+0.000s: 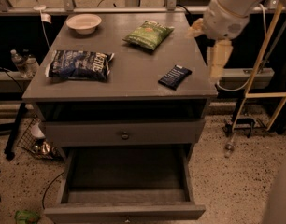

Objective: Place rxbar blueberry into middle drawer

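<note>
The middle drawer (pixel 133 212) is seen pulled fully out at the bottom of the grey cabinet (pixel 110 90). Its grey floor and side walls are exposed. The drawer one tier up (pixel 87 133) is shut, with a small round knob (pixel 125 135) at centre. A dark open slot is left between that drawer and the cabinet top.

A white bowl (pixel 83 22) is placed at the back left of the top, upright. Its pale inside is seen.

The rxbar blueberry (pixel 175 76) is laid flat on the cabinet top, towards the front right, turned at an angle to the edges. It is seen as a small flat rectangle in a dark navy wrapper with faint pale print. It is untouched and well apart from the drawer below.

A large dark-blue chip bag (pixel 80 64) is laid at front left. A green chip bag (pixel 148 33) is laid at the back, centre right.

The gripper (pixel 217 59) is held off the cabinet's right edge, just beyond the bar and above top level. It is hung from the pale arm (pixel 232 13) at upper right. It is wide open, and nothing is seen held in it.
</note>
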{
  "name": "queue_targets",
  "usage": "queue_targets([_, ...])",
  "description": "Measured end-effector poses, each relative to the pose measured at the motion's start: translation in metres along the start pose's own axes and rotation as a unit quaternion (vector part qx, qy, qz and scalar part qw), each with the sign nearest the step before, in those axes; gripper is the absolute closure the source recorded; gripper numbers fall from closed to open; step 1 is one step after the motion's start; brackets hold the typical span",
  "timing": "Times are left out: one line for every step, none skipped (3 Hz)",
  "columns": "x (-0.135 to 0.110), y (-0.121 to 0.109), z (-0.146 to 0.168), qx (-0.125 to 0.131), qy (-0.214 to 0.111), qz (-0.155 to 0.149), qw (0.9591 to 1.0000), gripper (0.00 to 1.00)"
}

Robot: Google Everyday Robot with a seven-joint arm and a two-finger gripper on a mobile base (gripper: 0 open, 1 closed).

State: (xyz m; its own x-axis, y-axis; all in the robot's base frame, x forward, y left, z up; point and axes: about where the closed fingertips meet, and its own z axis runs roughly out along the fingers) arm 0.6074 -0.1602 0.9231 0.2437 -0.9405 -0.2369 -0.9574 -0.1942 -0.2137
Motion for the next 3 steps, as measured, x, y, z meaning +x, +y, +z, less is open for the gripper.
queue_targets([-0.006, -0.045, 0.019, 0.009, 0.020, -0.102, 0.9945, 0.00])
queue_targets([-0.001, -0.068, 0.042, 0.009, 0.052, -0.174, 0.9833, 0.00])
queue_targets([0.007, -0.079, 0.055, 0.010, 0.092, -0.222, 0.9707, 0.00])
